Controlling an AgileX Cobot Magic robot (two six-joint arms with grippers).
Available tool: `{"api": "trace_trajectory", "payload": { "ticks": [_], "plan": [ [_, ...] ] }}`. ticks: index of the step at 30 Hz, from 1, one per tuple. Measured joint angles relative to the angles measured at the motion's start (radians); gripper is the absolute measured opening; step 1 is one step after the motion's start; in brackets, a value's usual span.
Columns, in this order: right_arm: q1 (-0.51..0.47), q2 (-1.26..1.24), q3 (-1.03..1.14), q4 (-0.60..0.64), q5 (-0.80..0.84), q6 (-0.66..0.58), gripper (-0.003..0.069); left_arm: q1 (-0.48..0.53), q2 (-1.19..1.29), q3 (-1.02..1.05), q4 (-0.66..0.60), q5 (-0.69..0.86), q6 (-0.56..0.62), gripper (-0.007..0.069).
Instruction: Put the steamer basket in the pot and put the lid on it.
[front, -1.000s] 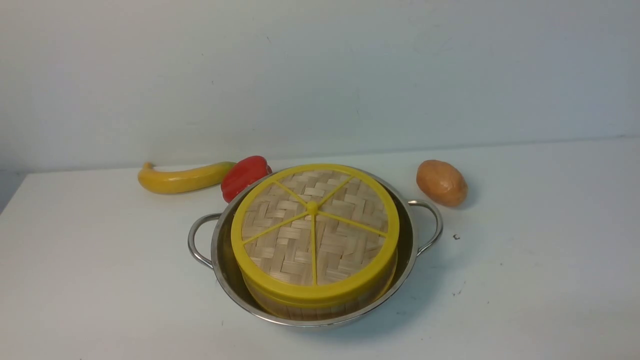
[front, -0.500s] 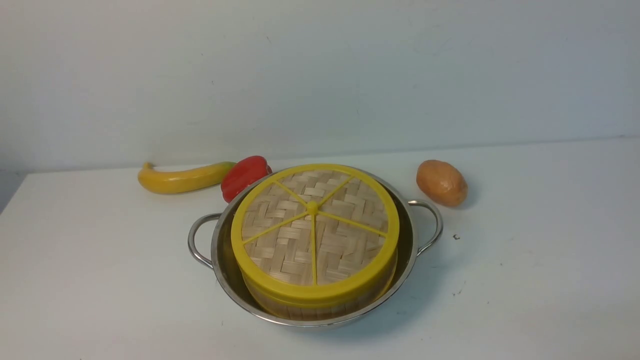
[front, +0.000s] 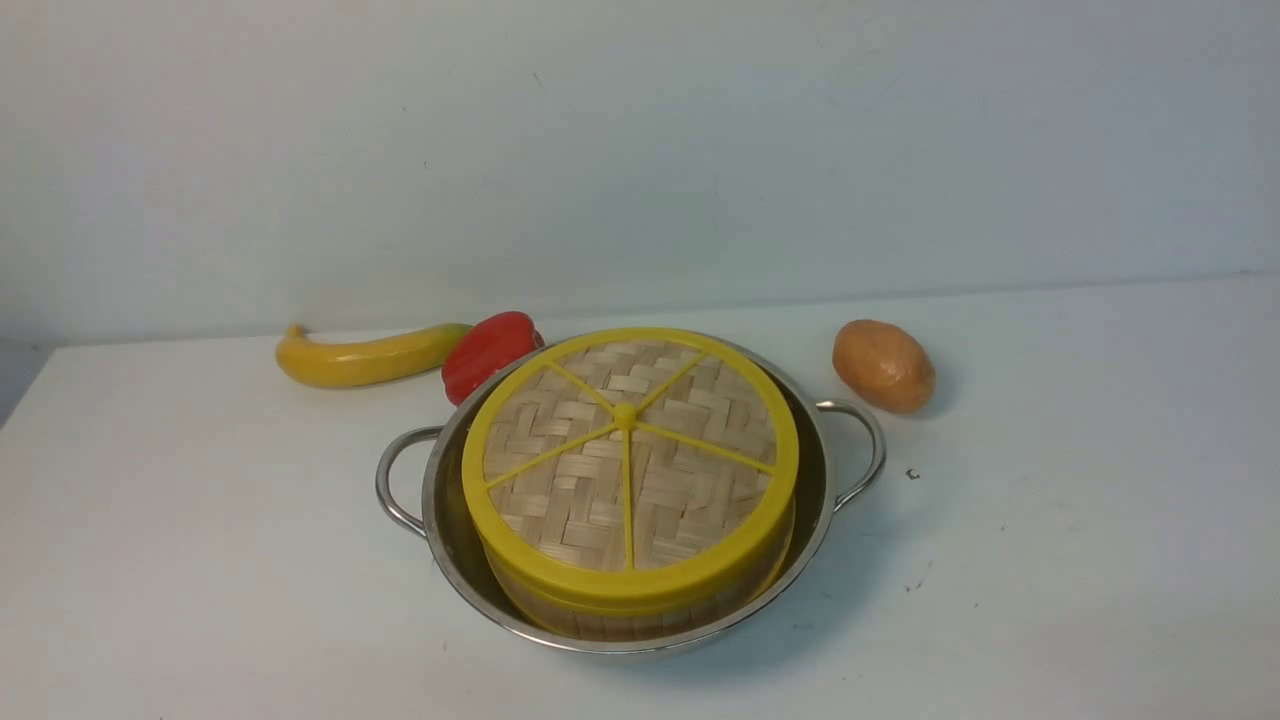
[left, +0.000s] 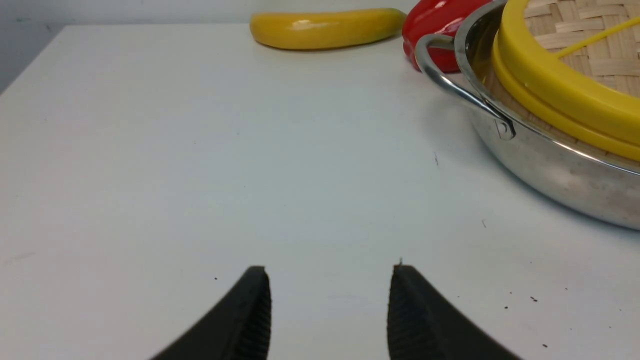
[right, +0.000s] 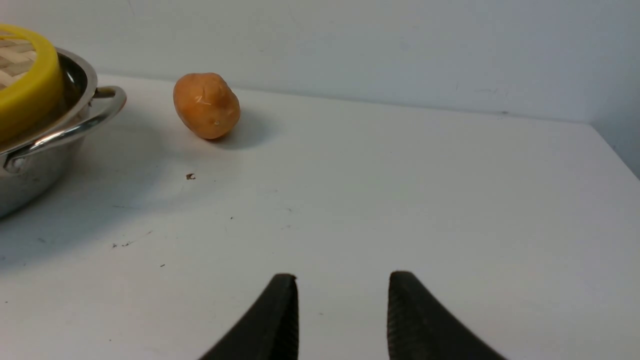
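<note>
Both pincers, left gripper (left: 330, 312) and right gripper (right: 342, 315), gape empty over the table. The woven yellow-rimmed lid (front: 628, 465) covers the bamboo steamer basket (front: 640, 612) inside the shiny steel pot (front: 812, 480); it perhaps sits slightly askew and could slip if nudged.

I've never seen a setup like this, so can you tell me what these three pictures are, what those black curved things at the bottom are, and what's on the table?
This is a two-armed robot at a white table. The wide picture looks forward from between its arms. The other two come from cameras on its wrists. The black curved shapes are the jaws of the left gripper and the right gripper. Both are open and hold nothing.

On the table stands a shiny steel pot with two loop handles. In it sits a round bamboo steamer basket, covered by a flat woven lid with a yellow rim. Behind lie a yellow banana and a red pepper. A brown potato lies to the right.
</note>
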Motion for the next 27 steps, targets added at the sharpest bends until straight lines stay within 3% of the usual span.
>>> {"api": "trace_trajectory", "payload": {
  "ticks": [27],
  "plan": [
    [0.000,0.000,0.000,0.000,0.000,0.000,0.0241,0.012,0.000,0.000,0.000,0.000,0.000,0.0311]
  ]
}}
